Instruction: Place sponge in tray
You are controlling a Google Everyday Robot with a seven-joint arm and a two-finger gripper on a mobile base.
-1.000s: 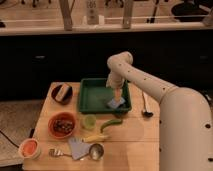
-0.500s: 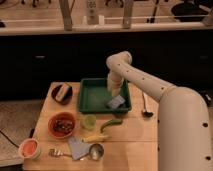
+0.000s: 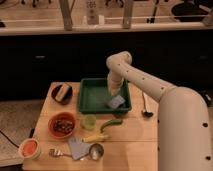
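The deep-green tray (image 3: 95,97) stands at the back middle of the wooden table. The small light blue-grey sponge (image 3: 117,102) lies inside the tray, in its front right corner. My gripper (image 3: 114,92) hangs down into the tray on the white arm (image 3: 120,65), directly above and just behind the sponge. I cannot tell whether it touches the sponge.
A round black bowl (image 3: 62,93) with a tan-and-white block is left of the tray. In front are a green cup (image 3: 89,121), a green pod (image 3: 111,123), a red bowl (image 3: 63,125), an orange bowl (image 3: 30,148), a blue-grey sheet (image 3: 77,147) and a metal cup (image 3: 96,150). A metal ladle (image 3: 145,109) lies to the right.
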